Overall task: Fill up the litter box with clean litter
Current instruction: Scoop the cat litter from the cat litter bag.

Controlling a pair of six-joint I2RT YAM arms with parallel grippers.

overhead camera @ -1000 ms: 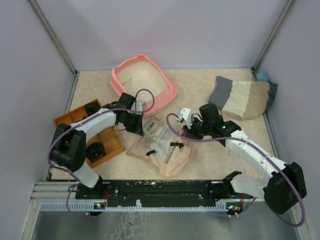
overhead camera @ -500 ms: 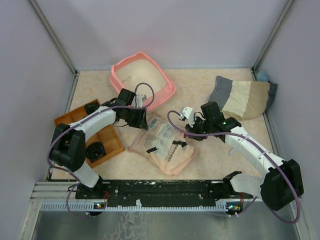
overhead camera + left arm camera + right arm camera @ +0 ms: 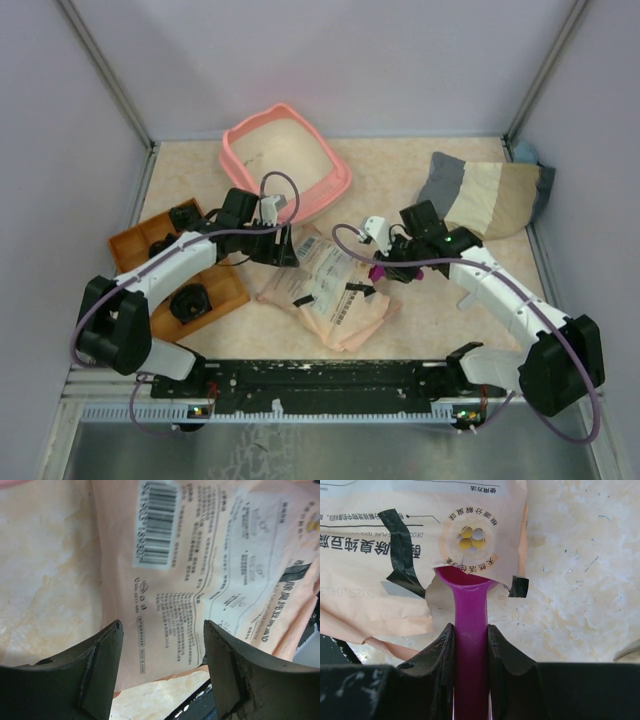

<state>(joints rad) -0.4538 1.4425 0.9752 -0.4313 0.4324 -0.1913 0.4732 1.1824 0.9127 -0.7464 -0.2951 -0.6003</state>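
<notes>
The salmon-pink litter box [image 3: 243,157] stands at the back of the table, left of centre; clean litter is out of view. A beige printed paper bag [image 3: 325,290] [image 3: 200,555] lies flat between the arms. My left gripper [image 3: 283,247] [image 3: 162,626] hovers open over the bag's upper left corner, nothing between its fingers [image 3: 102,670]. My right gripper [image 3: 388,268] [image 3: 470,628] is shut on the handle of a magenta scoop [image 3: 470,645]. The scoop's bowl [image 3: 466,576] is tucked under the torn edge of the bag [image 3: 380,555].
An orange compartmented tray [image 3: 130,240] with dark parts sits at the left, beside my left arm. A grey and beige cloth bag [image 3: 487,195] lies at the back right. Walls close the table on three sides.
My left gripper has opened and let go of the bag's corner, and the left arm has risen and swung outward. The right gripper keeps its hold on the scoop, shifted slightly to the right.
</notes>
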